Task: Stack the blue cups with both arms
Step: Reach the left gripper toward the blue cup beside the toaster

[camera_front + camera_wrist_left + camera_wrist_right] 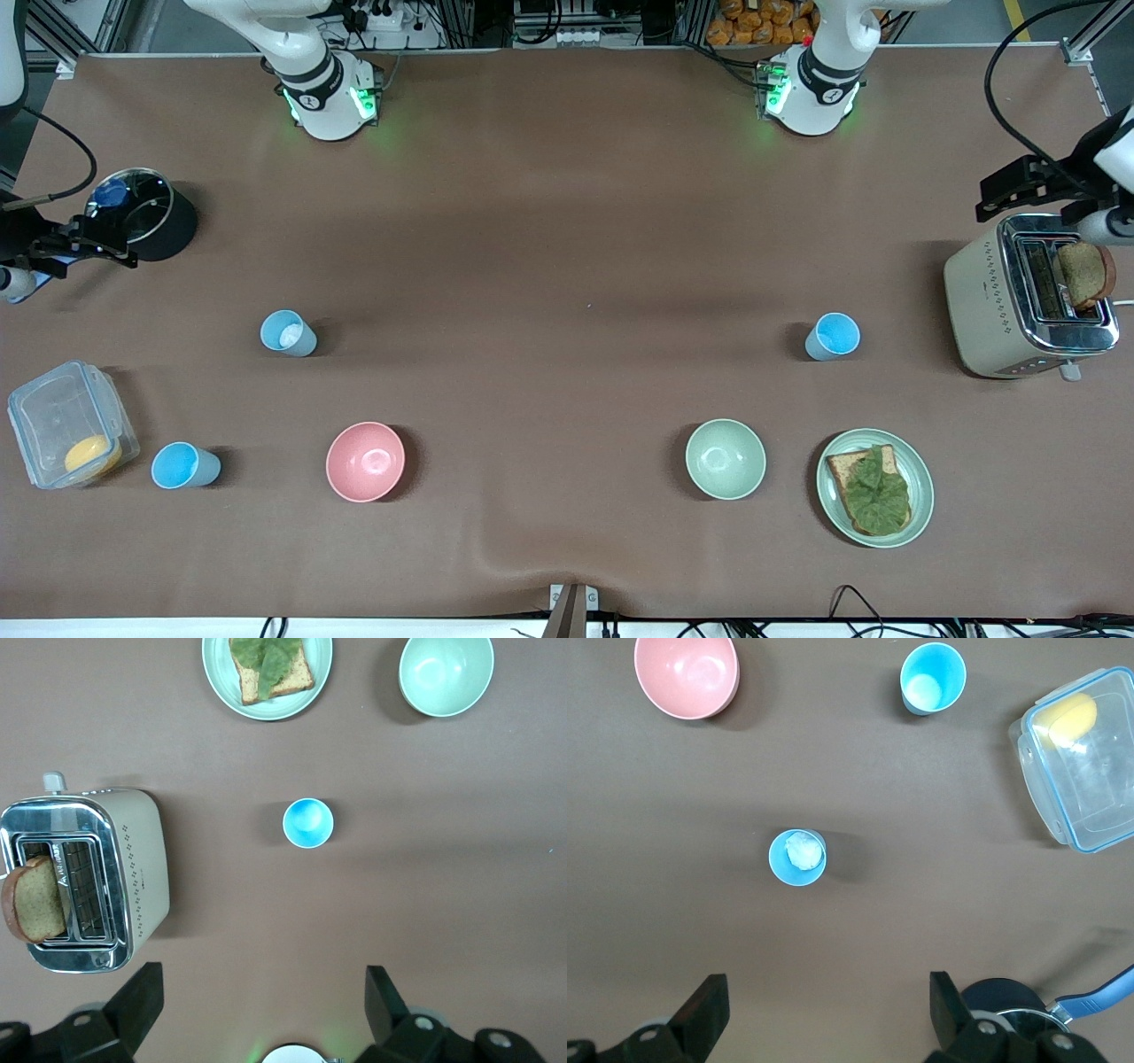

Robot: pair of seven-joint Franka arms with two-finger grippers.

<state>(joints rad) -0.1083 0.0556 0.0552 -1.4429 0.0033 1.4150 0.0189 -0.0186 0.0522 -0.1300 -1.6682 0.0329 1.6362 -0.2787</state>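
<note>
Left gripper (261,1014) is up in the air over the table (567,221), released, fingers (133,1001) spread with nothing between them. Right gripper (824,1014) is likewise up over the table, released and holding nothing.

Clock positions below are from the table centre in the front view.
- First blue cup (833,337) (308,823): upright at about 3 o'clock, alone, near the toaster (1028,297).
- Second blue cup (288,333) (797,857): upright at 9 o'clock, something white inside.
- Third blue cup (184,466) (932,679): at 8 o'clock, just beside the clear container (71,434).
- Pink bowl (365,461): 7 o'clock.
- Green bowl (725,458): 5 o'clock.

All three cups stand well apart, none stacked.
</note>
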